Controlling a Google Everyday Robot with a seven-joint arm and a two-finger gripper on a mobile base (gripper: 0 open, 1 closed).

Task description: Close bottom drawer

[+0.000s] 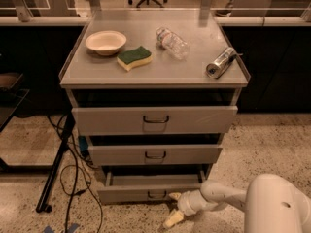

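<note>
The gripper (169,210) sits low in front of the cabinet, right of the handle (156,194) of the bottom drawer (131,194). Its jaws are spread wide. The upper cream finger (174,196) lies against the drawer's front panel, just beside the handle, and the lower finger points down and left towards the floor. The jaws hold nothing. The white arm (223,198) runs from the gripper to the rounded white body (279,208) in the lower right corner.

The bottom drawer stands partly out, further than the two above it. A narrow strip of its grey inside shows behind the front panel, and whether anything lies in it cannot be told.

On the floor at the left a black stand (53,176) leans among loose cables (73,178). On the desk (146,74), near the back left corner, a pale bowl (105,41) sits upright, showing only its own inner surface. Just right of it lies a yellow sponge (134,58), green side up. A clear plastic bottle (172,41) lies on its side near the middle of the back edge. A silver cylinder (221,62) lies on its side close to the right edge.

Below the desk, the top drawer (194,119) and the middle drawer (194,154) each show a dark gap above their fronts.
</note>
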